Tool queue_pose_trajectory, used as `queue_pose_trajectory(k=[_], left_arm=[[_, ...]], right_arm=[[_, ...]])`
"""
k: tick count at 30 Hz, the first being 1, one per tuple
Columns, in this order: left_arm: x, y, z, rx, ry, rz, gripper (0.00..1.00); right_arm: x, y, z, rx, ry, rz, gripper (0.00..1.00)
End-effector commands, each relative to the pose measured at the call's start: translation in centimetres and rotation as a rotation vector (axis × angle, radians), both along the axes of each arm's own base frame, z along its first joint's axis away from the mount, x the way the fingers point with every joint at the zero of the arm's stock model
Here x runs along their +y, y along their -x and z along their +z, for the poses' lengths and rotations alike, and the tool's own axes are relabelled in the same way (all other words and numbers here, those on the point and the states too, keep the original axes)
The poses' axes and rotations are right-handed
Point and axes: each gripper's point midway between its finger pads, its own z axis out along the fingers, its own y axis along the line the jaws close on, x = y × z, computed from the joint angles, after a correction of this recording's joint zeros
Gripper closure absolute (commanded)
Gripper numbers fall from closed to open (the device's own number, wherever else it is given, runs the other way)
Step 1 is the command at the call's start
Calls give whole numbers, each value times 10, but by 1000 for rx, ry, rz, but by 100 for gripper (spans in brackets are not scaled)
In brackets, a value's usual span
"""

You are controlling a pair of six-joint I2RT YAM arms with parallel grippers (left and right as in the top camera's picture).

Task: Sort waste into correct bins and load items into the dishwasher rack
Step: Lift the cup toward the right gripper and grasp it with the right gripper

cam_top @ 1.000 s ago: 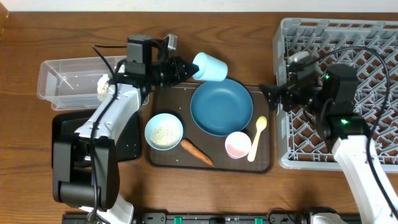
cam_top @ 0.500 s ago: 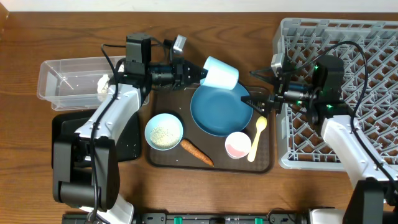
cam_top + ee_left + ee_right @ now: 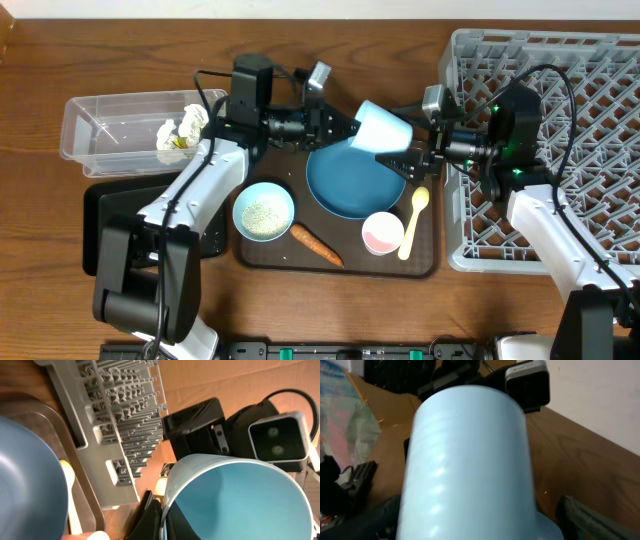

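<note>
Along the left edge of the table, a clear tub [image 3: 100, 110] holds the crumpled white tissue [image 3: 178, 131] at its right end. Just in front of it lies the black tray [image 3: 100, 220], partly covered by the left arm. That arm stretches rightward above the brown serving tray [image 3: 350, 258], and the left gripper [image 3: 348, 124] has its fingers pressed together on the wall of the light blue cup [image 3: 385, 127]. The left wrist view looks into the cup's open mouth [image 3: 235, 500], with two dark fingers [image 3: 150, 520] at the rim, one on each side of the wall. The cup hangs in the air on its side, tilted, over the upper right edge of the large blue plate [image 3: 350, 185].

On the serving tray, the light blue bowl [image 3: 240, 205] sits at the left with white rice grains [image 3: 265, 214] inside. The orange carrot [image 3: 316, 245] lies just beside it toward the front. The plate fills the middle. The small white cup with pink inside [image 3: 383, 232] stands at the plate's front right edge, and the pale yellow spoon [image 3: 414, 222] lies just right of that.

From the right, the right gripper [image 3: 390, 133] reaches in with its fingers spread wide, one on each side of the held cup. The right wrist view is filled by the cup's outer wall [image 3: 470, 460] between the fingers [image 3: 590, 520]; I cannot tell if they touch it. Behind the right arm, the grey dishwasher rack [image 3: 600, 70] takes up the right side of the table.
</note>
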Motion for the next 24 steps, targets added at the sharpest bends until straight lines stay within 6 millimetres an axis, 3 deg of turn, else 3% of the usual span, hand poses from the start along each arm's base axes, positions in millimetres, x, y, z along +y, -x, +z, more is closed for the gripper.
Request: queue_pose_trajectory(k=[1, 18, 20, 24], left_arm=[[-5, 6, 14, -31, 15, -21, 94], [-5, 2, 12, -34, 2, 0, 93], [-5, 1, 12, -35, -1, 6, 85], [-4, -6, 7, -42, -26, 49, 83]], right_arm=[[5, -2, 5, -30, 1, 9, 8], [6, -2, 13, -86, -11, 25, 22], [6, -2, 13, -85, -11, 25, 22], [6, -2, 13, -85, -11, 24, 27]])
